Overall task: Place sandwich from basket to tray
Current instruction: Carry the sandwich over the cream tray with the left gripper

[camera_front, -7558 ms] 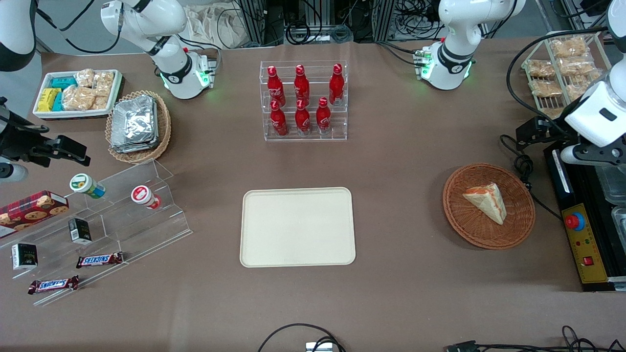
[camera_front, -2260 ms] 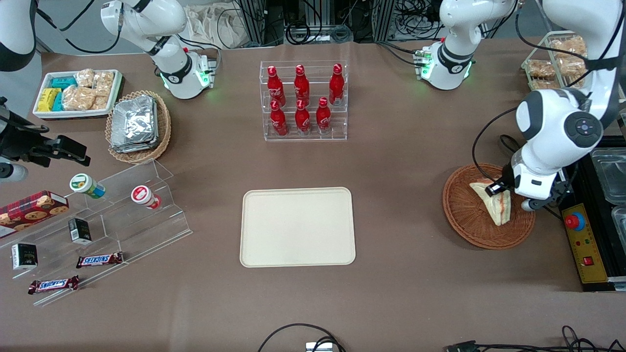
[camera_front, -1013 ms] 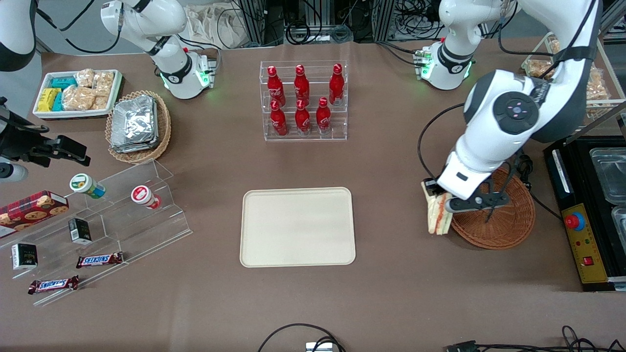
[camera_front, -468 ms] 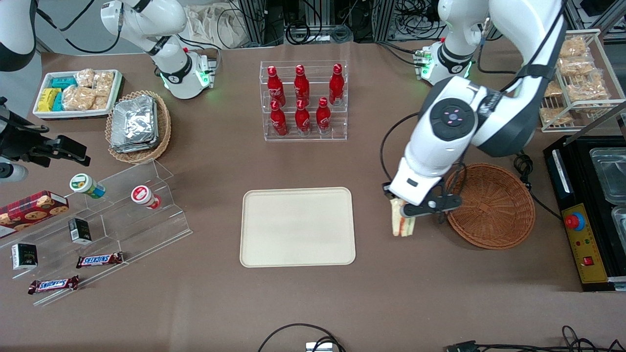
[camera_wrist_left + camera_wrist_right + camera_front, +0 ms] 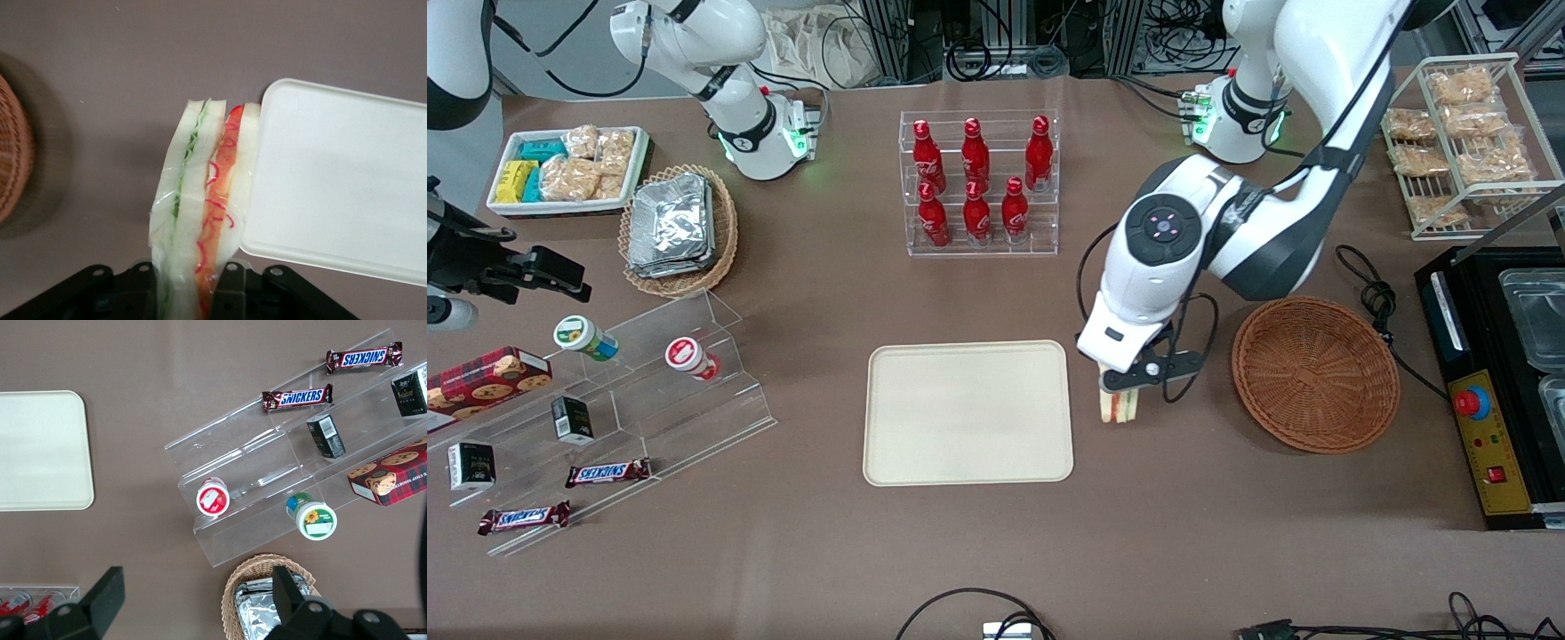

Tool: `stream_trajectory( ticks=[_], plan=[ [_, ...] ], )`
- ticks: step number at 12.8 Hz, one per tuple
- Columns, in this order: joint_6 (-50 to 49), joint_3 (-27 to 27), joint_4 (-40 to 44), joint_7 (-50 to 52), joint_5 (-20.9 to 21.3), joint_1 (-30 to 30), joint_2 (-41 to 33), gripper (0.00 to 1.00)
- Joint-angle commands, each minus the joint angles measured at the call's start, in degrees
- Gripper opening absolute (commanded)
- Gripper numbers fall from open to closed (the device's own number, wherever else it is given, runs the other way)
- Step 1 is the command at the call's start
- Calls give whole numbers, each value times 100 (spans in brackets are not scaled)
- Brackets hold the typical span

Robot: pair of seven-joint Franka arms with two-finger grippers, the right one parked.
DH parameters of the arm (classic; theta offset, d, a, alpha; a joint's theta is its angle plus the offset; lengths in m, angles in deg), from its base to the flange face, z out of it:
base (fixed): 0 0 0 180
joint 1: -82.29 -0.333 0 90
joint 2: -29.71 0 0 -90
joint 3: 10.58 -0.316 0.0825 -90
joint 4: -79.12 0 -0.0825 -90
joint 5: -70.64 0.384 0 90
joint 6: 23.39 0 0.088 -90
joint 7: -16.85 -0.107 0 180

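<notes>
- Because the sandwich (image 5: 1118,407) is being carried edge-down, the pincer (image 5: 1134,378) is clamping it across the two bread faces, so the red-orange and green filling layers are standing upright between them.
- In the left wrist view, the sandwich (image 5: 200,213) is hanging straight from the closed jaws, with its wrapping film showing along the bread; the grip is judged to be secure, though soft bread may be compressing under the pads.
- Seen from the front, the sandwich is hanging in the air between the tray (image 5: 967,412) and the basket (image 5: 1314,374), just off the tray's 3 o'clock edge and not yet over it.
- The basket is sitting empty at 3 o'clock of the pincer, well apart from it, so the lift-out step is judged complete and the transfer is under way.
- The tray (image 5: 347,180) is lying bare, and its rounded corner is appearing right beside the sandwich in the wrist view; its low rim is judged to call for clearance before lowering.
- Brown matte covering is spanning the whole bench, with no obstacle standing between the pincer and the tray.
- A bottle rack (image 5: 978,182) of red bottles is standing at 12 o'clock of the tray, clear of the travel path.
- A black control box (image 5: 1489,444) with a red button is lying at the working arm's end of the bench.
</notes>
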Motion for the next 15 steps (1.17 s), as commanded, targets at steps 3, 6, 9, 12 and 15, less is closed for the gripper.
stream_trajectory(
  ticks=[3,6,9,12,15],
  plan=[
    [218,-21,425,189,221,483,506,20],
    [420,-12,443,339,528,746,831,20],
    [614,-3,417,304,932,853,1244,21],
    [1034,-12,417,303,1021,1002,1560,22],
    [1080,-12,434,365,1258,1116,1807,22]
  ],
)
